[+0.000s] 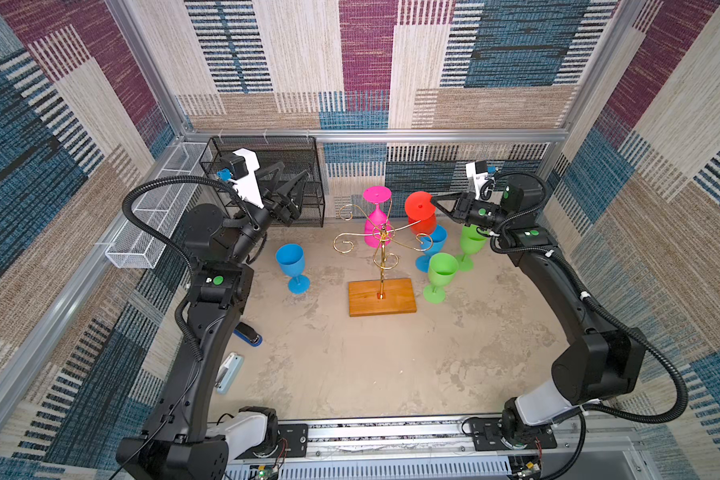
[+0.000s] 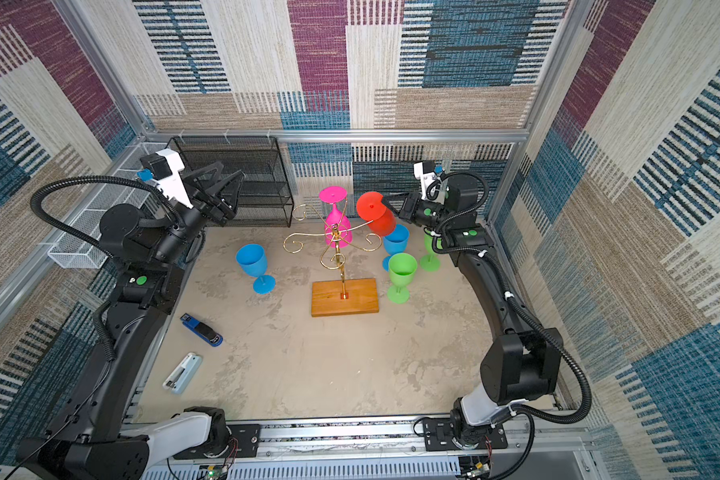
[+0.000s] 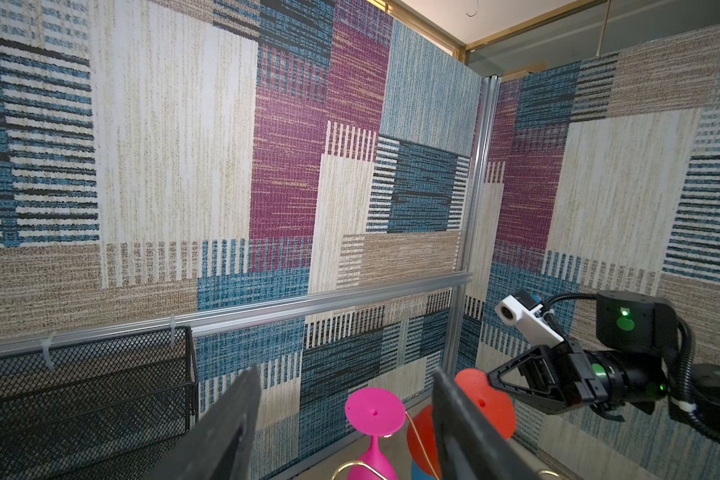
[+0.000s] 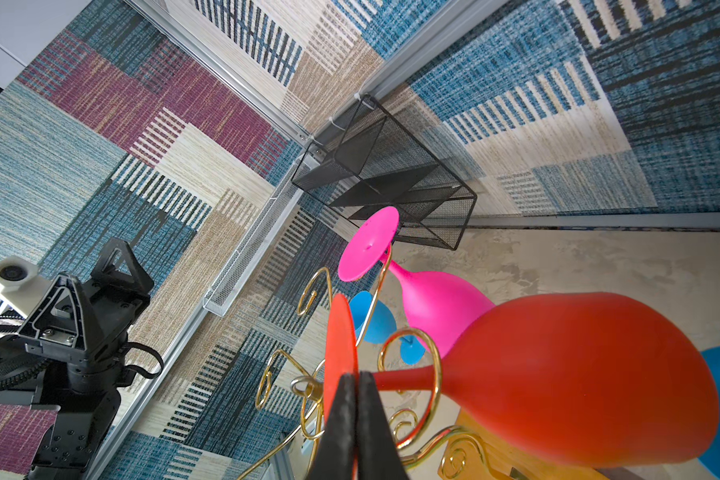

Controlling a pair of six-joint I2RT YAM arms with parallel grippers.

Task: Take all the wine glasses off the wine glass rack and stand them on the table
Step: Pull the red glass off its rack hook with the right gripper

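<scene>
Right fingers [image 4: 371, 415] are sitting pressed together, tips lying against the red wine glass [image 4: 578, 374] where stem meets foot. Can't tell if any of the foot is pinched between them. In both top views they're coming in from the right, meeting the edge of the red foot disc just right of upper centre.

Red wine glass is hanging bowl-down and tilting, stem sitting inside a gold scroll of the wine glass rack [image 1: 382, 270], so not off yet. Rack is standing mid-frame on its wooden base on the desk [image 1: 350, 365]. Pink glass [image 1: 375, 220] is hanging bowl-down on a rear arm, just left of the red one.

Left fingers [image 3: 233, 415] are standing wide apart, gripping nothing, hovering upper left in front of the black mesh shelf [image 1: 308, 199], well apart from the rack.

Standing upright on the desk:
- blue glass [image 1: 292, 259], left of the rack
- near green glass [image 1: 441, 270], second blue glass [image 1: 435, 241] and far green glass [image 1: 472, 243], clustering right of it

Blue stapler [image 2: 202, 330] and pale stapler [image 2: 181, 374] are lying lower left.
</scene>
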